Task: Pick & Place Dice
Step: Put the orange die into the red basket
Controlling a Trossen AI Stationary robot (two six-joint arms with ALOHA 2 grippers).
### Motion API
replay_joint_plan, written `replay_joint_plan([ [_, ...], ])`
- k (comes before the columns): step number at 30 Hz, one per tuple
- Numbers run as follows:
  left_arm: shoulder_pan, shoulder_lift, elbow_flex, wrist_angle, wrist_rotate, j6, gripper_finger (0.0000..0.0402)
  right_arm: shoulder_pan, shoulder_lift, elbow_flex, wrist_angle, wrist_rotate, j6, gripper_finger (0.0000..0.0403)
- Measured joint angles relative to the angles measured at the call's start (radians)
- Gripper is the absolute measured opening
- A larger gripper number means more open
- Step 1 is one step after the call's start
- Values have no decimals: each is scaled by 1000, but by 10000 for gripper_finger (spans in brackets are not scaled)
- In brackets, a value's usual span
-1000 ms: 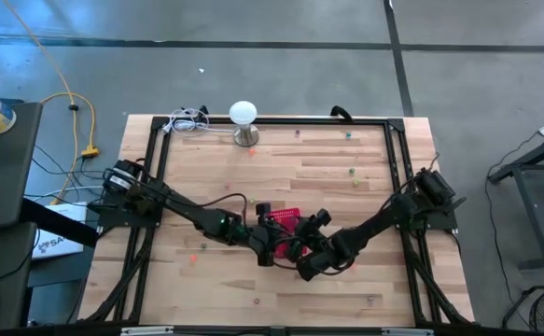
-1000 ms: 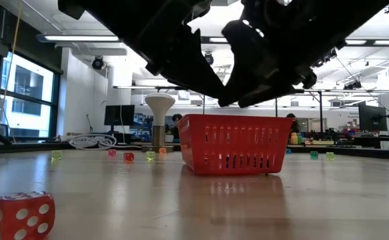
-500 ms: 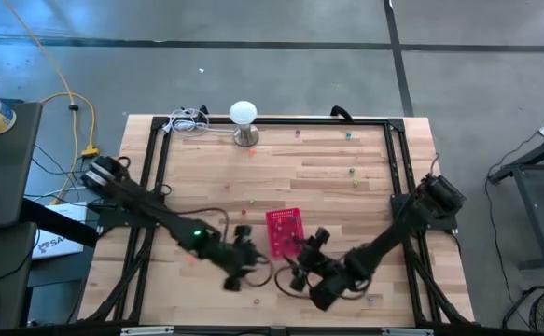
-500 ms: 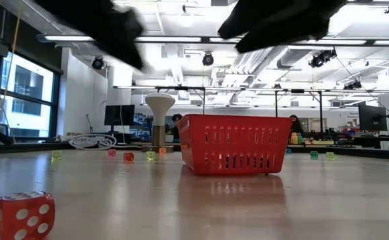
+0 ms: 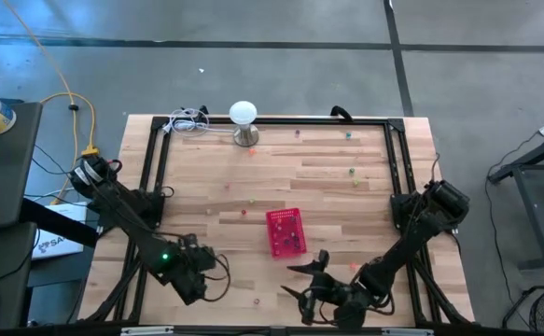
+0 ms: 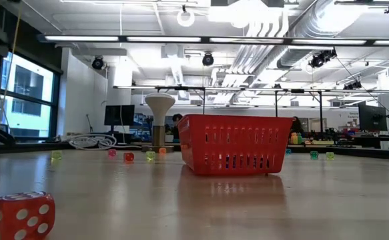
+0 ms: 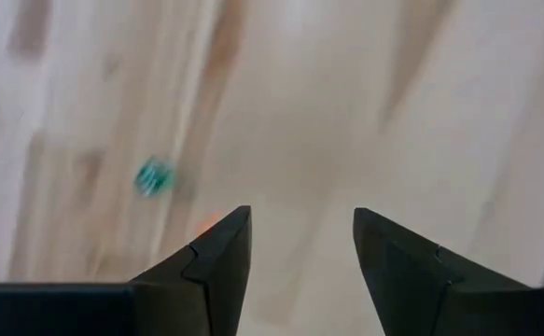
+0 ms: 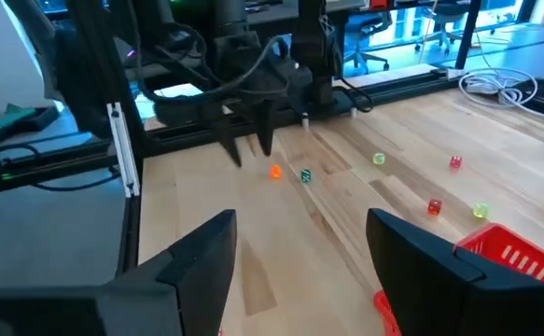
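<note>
Wooden table (image 5: pixel 299 177), scattered dice (image 6: pixel 21 215), seemingly.

Lab: monitors (image 6: pixel 119 115), exposed ceiling ducts (image 6: pixel 274 40)

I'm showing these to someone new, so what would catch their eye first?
The red basket stands alone mid-table, with tiny coloured dice scattered over the wood around it. In the low view one big-looking red die sits close to the camera. Both arms are drawn back to the near edge: left gripper and right gripper, jaws open and empty.
</note>
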Motion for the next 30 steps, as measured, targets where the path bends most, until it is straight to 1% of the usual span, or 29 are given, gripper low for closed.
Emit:
replay_joint_plan([
  [4, -1, 0, -1, -128, 34, -121, 181, -1, 8, 0, 2, -27, 1, 231],
  [6, 23, 0, -11, -166, 76, -182, 181, -1, 9, 0, 3, -34, 1, 231],
  [8, 50, 0, -22, -207, 102, -204, 181, -5, 9, 0, 2, -60, 3, 231],
  [10, 77, 0, -33, -213, 125, -192, 181, -5, 9, 0, -2, -72, 3, 231],
  [14, 137, 0, -58, -186, 183, -145, 181, -4, 9, 0, -1, -78, 0, 231],
  [16, 159, 0, -83, -145, 185, -92, 181, -4, 9, 0, 0, -84, 0, 231],
  [19, 180, 0, -128, -79, 217, -13, 181, -3, 9, 0, 0, -107, 0, 231],
  [21, 188, 0, -151, -55, 239, -5, 181, 0, 9, 0, 0, -109, 0, 231],
  [24, 188, 0, -166, -27, 235, -4, 181, 0, 9, 0, -1, -109, -1, 231],
  [28, 188, 0, -194, 63, 237, -3, 181, 0, 9, 0, -2, -109, -1, 231],
  [30, 188, 0, -207, 73, 240, -3, 181, 0, 9, 0, -2, -109, -1, 231],
])
